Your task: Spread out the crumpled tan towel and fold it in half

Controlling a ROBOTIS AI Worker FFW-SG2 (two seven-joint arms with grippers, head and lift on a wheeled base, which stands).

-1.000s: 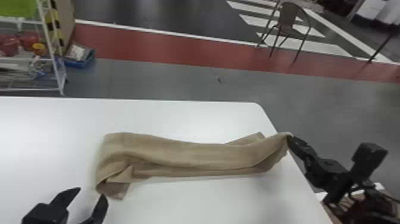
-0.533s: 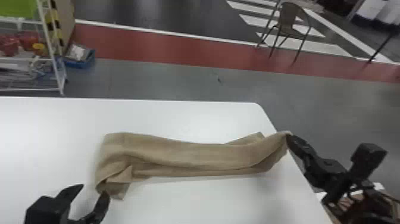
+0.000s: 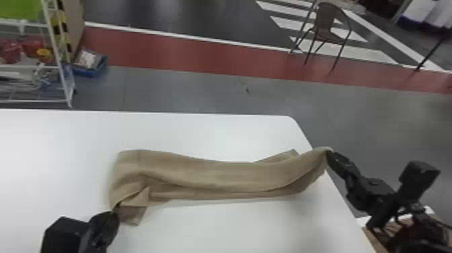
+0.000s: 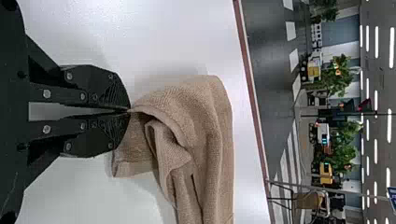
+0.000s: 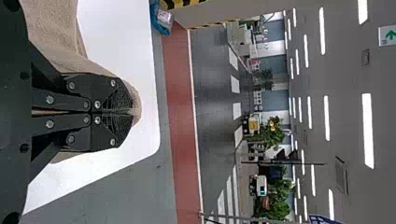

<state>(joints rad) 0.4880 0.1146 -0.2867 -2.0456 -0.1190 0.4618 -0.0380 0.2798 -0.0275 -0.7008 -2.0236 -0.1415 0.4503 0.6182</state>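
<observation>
The tan towel [image 3: 208, 175] lies as a long, rumpled band across the table, its left end folded over itself. At its near left corner is my left gripper [image 3: 116, 210]; in the left wrist view, the left gripper [image 4: 129, 111] is shut on the edge of the towel [image 4: 201, 116]. My right gripper [image 3: 329, 153] holds the towel's right end at the table's right edge. Seen from the right wrist, the right gripper [image 5: 130, 112] has its fingers together, with towel cloth [image 5: 56, 37] around and behind the tips.
The white table [image 3: 215, 131] ends on the right in a rounded corner, just beyond the towel. Past its far edge stand a wire shelf [image 3: 60, 64] at the left, a blue box [image 3: 90, 65] and a chair [image 3: 328, 27] on the floor.
My left gripper, open beside the towel's left end before, has moved right to the corner and shut on it. The right gripper has stayed in place.
</observation>
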